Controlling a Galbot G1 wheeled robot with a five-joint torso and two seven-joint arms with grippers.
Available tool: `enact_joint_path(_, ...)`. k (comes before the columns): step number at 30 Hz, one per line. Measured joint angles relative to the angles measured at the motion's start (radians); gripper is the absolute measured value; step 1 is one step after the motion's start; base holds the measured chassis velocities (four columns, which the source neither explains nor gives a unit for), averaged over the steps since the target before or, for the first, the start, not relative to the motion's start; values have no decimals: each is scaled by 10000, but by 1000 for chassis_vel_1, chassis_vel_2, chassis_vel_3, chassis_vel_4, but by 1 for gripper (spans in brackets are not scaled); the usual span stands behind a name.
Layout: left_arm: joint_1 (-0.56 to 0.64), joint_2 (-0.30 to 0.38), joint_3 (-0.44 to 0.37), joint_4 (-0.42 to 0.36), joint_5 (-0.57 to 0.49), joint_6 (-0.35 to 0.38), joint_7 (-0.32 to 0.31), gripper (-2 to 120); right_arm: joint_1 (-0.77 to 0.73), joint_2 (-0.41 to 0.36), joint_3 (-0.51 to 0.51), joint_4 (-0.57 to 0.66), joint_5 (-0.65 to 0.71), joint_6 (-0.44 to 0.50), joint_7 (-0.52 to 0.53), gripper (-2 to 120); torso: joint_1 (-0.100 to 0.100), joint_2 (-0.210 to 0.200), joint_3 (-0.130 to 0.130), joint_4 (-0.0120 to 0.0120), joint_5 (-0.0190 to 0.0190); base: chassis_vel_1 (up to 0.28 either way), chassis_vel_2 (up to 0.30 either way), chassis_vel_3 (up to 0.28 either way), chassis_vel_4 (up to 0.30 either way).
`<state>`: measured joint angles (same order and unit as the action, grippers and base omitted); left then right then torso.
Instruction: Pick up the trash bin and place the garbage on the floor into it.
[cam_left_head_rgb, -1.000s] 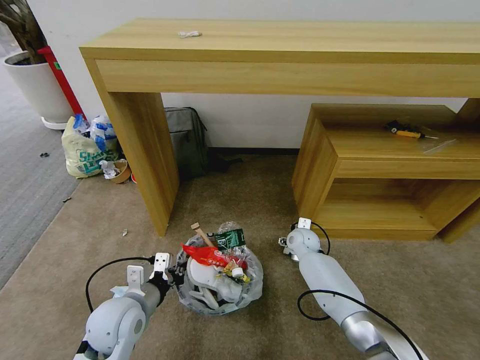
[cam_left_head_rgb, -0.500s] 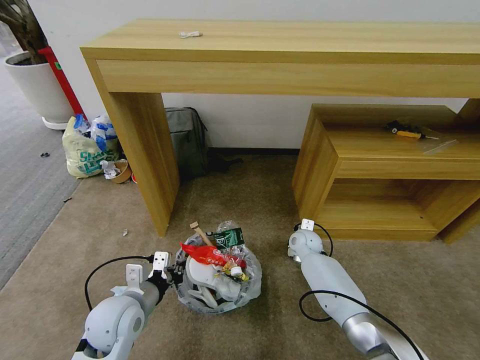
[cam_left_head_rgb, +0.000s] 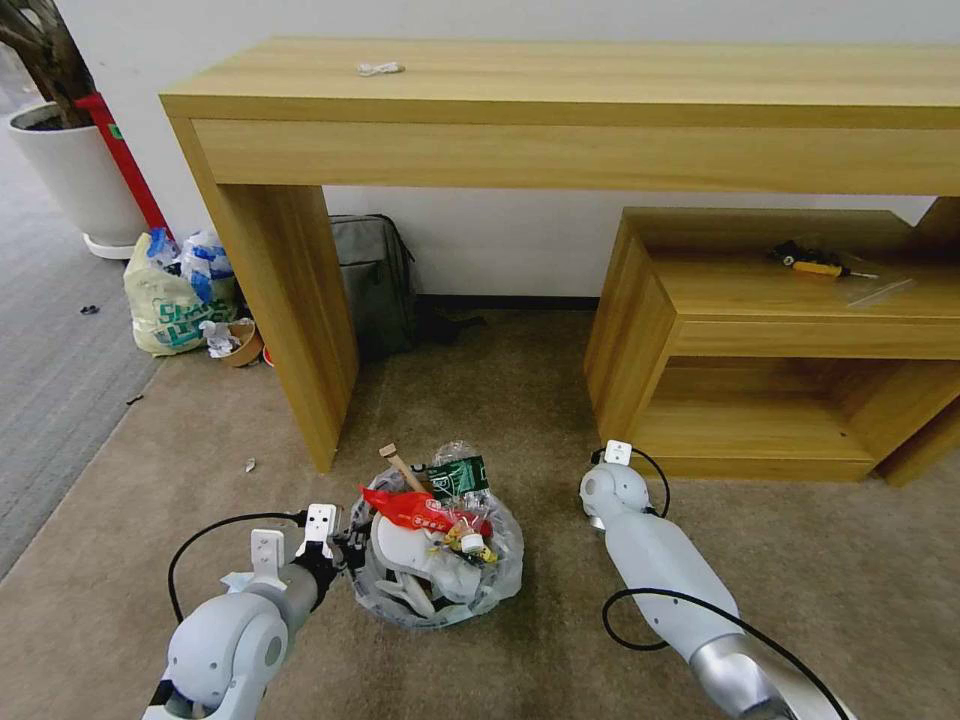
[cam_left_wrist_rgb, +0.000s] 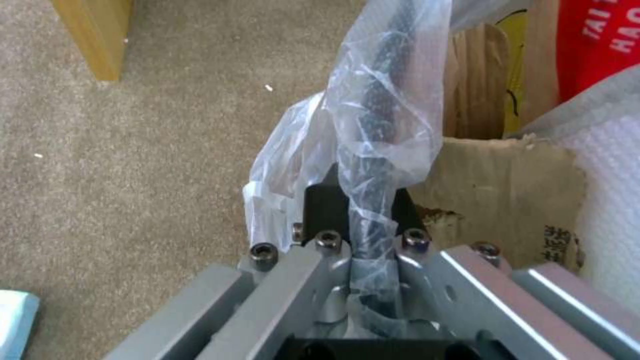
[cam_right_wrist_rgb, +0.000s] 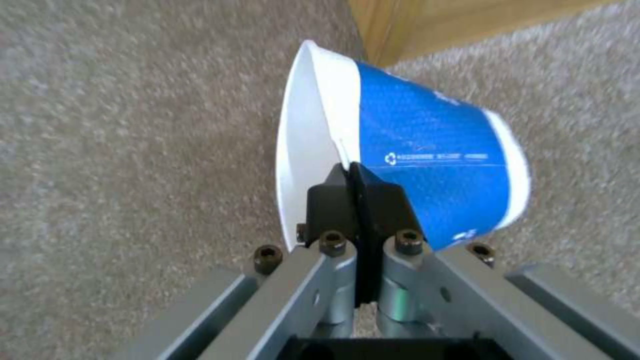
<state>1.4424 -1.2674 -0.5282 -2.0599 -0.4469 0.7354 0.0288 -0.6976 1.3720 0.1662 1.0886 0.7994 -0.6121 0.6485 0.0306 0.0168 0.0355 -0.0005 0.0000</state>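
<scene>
1. Drifting right and nearer, the right arm has shifted its wrist only slightly by the low shelf's (cam_left_head_rgb: 760, 330) near corner over the last second; the right gripper (cam_right_wrist_rgb: 357, 187) has its fingers pressed together on the rim of a blue cup (cam_right_wrist_rgb: 427, 170), which lies on its side on the carpet (cam_left_head_rgb: 520, 400).
2. Bin (cam_left_head_rgb: 437, 560) and left arm sit where they were; the bin has edged a touch leftward at most. It stands on the carpet in front of the desk (cam_left_head_rgb: 560, 110), heaped with a red wrapper (cam_left_head_rgb: 420, 510), a green bottle (cam_left_head_rgb: 460, 475), a wooden stick (cam_left_head_rgb: 400, 465), slippers and cardboard (cam_left_wrist_rgb: 493, 190).
3. Left gripper (cam_left_wrist_rgb: 360, 200), at the bin's left side, is pinching the black rim through the plastic liner (cam_left_wrist_rgb: 380, 100).
4. My reading: the cup has only just been gripped and is not yet lifted, so the drop has not been made. The arm probably needs to swing left above the pile.
5. Risk: the heap already stands above the rim, so a cup let go there may roll off.
6. Smaller bits remain on the carpet: a pale blue scrap (cam_left_wrist_rgb: 13, 320) by the left arm and a white fleck (cam_left_head_rgb: 250, 464) farther left.
</scene>
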Motion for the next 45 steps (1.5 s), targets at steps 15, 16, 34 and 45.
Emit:
enact_joint_path(15,38,23,-33,-129,-24,0,29,0,-1788,-918,344,3318,152,-70,264,0,-1,0,0,1,2,0,0,0,0)
enact_joint_path(16,35,26,-33,-130,-27,0,29,0,-1952,-1008,426,3612,203,-82,307,0,0,0,-1,1,0,0,0,0,0)
enact_joint_path(34,-152,314,191,-115,-162,0,-187,0,-2740,-2527,1452,8927,1574,-29,191,0,0,-1,0,4,1,0,0,0,0)
enact_joint_path(45,-251,427,302,-30,-404,0,-581,0,-2701,-3612,2288,11700,4429,256,-1665,0,-1,0,-1,3,-1,0,0,0,0)
